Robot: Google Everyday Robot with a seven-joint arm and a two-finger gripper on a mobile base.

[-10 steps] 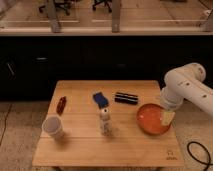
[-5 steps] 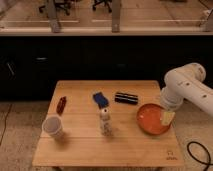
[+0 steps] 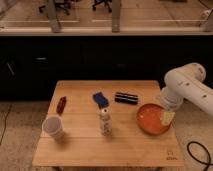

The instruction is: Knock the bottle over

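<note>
Over the right-hand rim of the round orange bowl [image 3: 150, 120] we find the gripper [image 3: 167, 118], hanging from the bulky white robot arm [image 3: 186, 90]. Its pale fingers stand apart and hold nothing.

We count one of each thing on the light wooden table [image 3: 100, 150]. The small slim white bottle [image 3: 104, 121], with its white cap and greyish label, stands upright well apart from the fingers, across the bowl toward the picture's left, near the table's middle. The white paper cup [image 3: 53, 127] stands upright farther out the same way, the farthest thing from the fingers. The blue flat packet [image 3: 100, 99] lies just behind the bottle. The black oblong box [image 3: 126, 98] lies behind the bowl's left side, the nearest of the small things to the fingers. The slim red-brown bar [image 3: 61, 105] lies behind the cup, far from the fingers. One black cable [image 3: 200, 152] loops on the floor below the arm.

Against the earlier frames we see no change: the arm, the gripper and all six things sit where they were, and the bottle has not been touched.

We cannot read the bottle's label, which shows only a grey pattern. A small dark mark [image 3: 170, 156] sits on the table's near corner, below the fingers, and we cannot read that either.
</note>
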